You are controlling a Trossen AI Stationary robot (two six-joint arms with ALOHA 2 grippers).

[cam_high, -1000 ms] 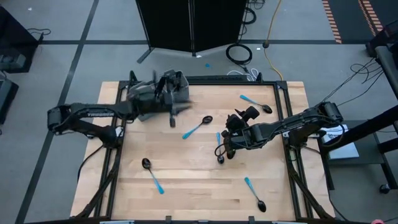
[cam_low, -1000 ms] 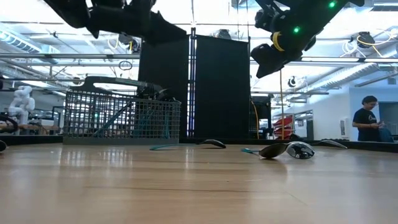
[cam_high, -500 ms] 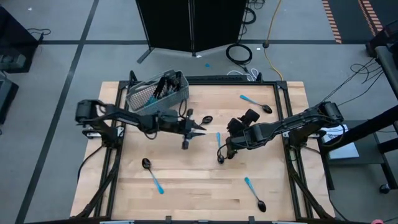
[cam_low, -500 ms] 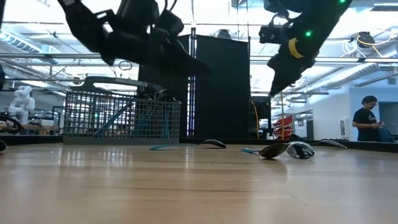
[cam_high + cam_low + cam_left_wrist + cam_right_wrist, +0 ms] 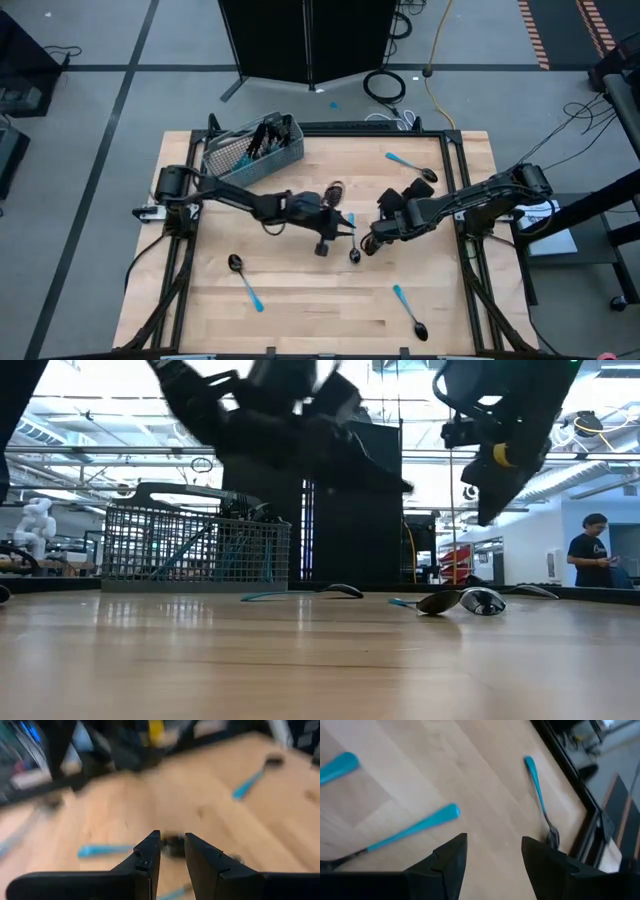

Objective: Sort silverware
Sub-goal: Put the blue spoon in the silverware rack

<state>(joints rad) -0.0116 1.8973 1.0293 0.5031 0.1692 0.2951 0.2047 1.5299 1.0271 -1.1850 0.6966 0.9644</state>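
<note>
**Two sets of fingers meet over the middle of the desk, neither grasping anything**

Two dark fingers (image 5: 148, 855) of the left gripper (image 5: 340, 226) stand a narrow gap apart with a spoon's dark head showing between them, nothing caught. They hang just off the desk's centre, over a blurred dark-headed piece with a light-blue handle (image 5: 102, 851). The right gripper (image 5: 372, 240) sits just at their 3 o'clock side, its fingers (image 5: 451, 856) partly open, empty, above the dark-headed, light-blue-handled silverware (image 5: 353, 240) lying at the centre. Its wrist view shows two blue handles (image 5: 415, 827) close under the fingers and a spoon (image 5: 540, 802) farther off near the desk's black frame.

Loose spoons lie scattered on the light wooden desk (image 5: 300, 290): one (image 5: 333, 190) just at 12 o'clock from the left gripper, one (image 5: 410, 167) at 2 o'clock near the far right corner, one (image 5: 245, 280) at 8 o'clock, one (image 5: 410, 312) at 5 o'clock near the front edge. The grey wire-mesh basket (image 5: 250, 152) stands at the desk's 11 o'clock corner with several pieces standing in it. The left arm reaches in from 9 o'clock, the right arm from 3 o'clock. In the low view a person (image 5: 592, 552) stands in the room beyond.
</note>
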